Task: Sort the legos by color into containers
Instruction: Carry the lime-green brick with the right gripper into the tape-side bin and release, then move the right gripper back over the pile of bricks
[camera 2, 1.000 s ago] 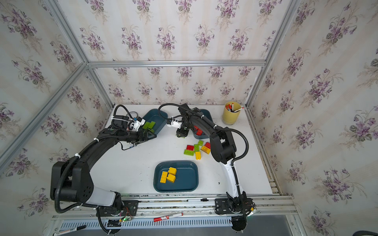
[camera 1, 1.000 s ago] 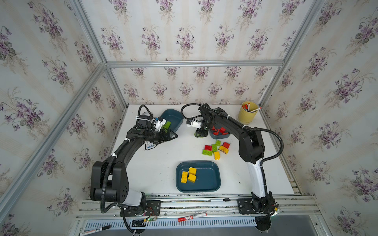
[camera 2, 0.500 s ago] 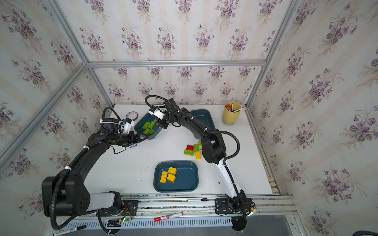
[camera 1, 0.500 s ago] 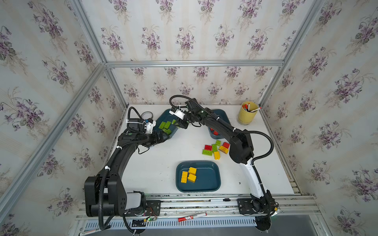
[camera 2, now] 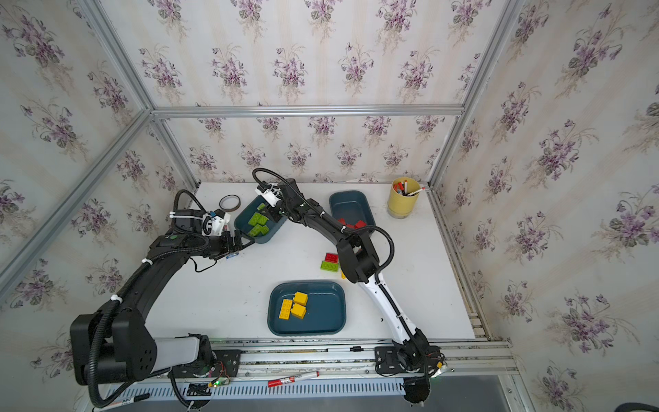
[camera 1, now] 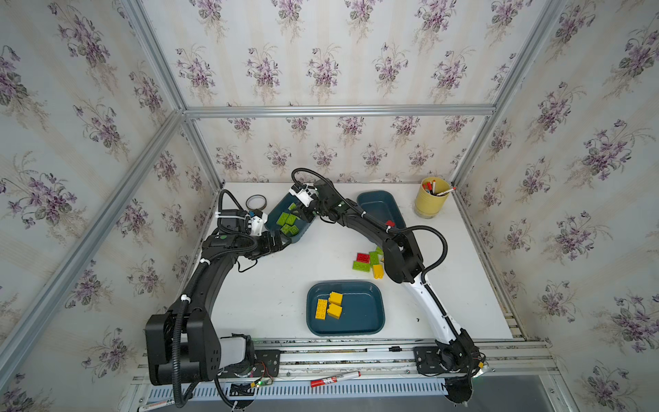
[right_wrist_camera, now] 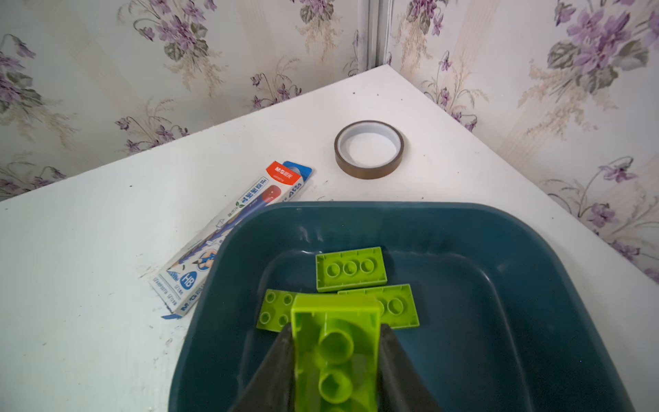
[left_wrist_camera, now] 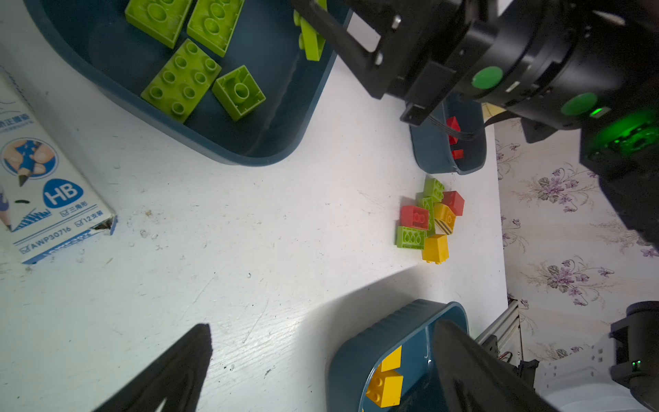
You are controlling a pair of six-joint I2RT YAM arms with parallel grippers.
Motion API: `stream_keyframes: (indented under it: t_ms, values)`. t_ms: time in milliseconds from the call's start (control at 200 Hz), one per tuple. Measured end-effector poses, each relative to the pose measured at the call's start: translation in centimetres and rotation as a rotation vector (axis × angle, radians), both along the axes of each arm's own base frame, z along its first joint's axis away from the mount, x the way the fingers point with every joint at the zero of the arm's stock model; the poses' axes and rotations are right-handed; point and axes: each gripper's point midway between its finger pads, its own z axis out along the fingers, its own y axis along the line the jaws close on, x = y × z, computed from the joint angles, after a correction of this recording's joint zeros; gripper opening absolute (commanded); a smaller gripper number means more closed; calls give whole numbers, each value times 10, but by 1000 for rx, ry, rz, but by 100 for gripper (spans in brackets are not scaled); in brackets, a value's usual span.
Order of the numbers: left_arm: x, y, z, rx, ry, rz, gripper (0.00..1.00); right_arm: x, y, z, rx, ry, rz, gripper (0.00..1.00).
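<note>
Over tray [right_wrist_camera: 517,285] of green bricks [right_wrist_camera: 351,269], right fingers [right_wrist_camera: 271,372] apparently clamp green lego [right_wrist_camera: 335,349]; left fingers [left_wrist_camera: 171,374] wide apart, empty.

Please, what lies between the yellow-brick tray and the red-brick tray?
A loose pile of red, green and yellow bricks, seen in the left wrist view.

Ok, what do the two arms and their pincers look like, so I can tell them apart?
Both are black, with ribbed black hoses held by white zip ties and white camera mounts at the wrists. The left arm has a white base link, the right arm a white lower link. The left pincer and right pincer have dark tapered fingers.
</note>
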Motion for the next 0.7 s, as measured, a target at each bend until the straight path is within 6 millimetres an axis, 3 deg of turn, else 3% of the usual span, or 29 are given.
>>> stream_keyframes:
  t_ms: [185, 325, 555, 700]
  values:
    - [-1, -2, 0, -11, 2, -7, 99, -5, -7, 8, -30, 6, 19, 70]
    - [-1, -3, 0, -20, 7, -12, 99, -19, -33, 19, -71, 46, 48, 70]
    - [-2, -6, -2, -35, 19, -21, 99, -88, -89, 55, -194, 73, 172, 69]
    - [-1, -6, -3, -39, 26, -24, 99, -126, -139, 34, -340, 131, 218, 68]
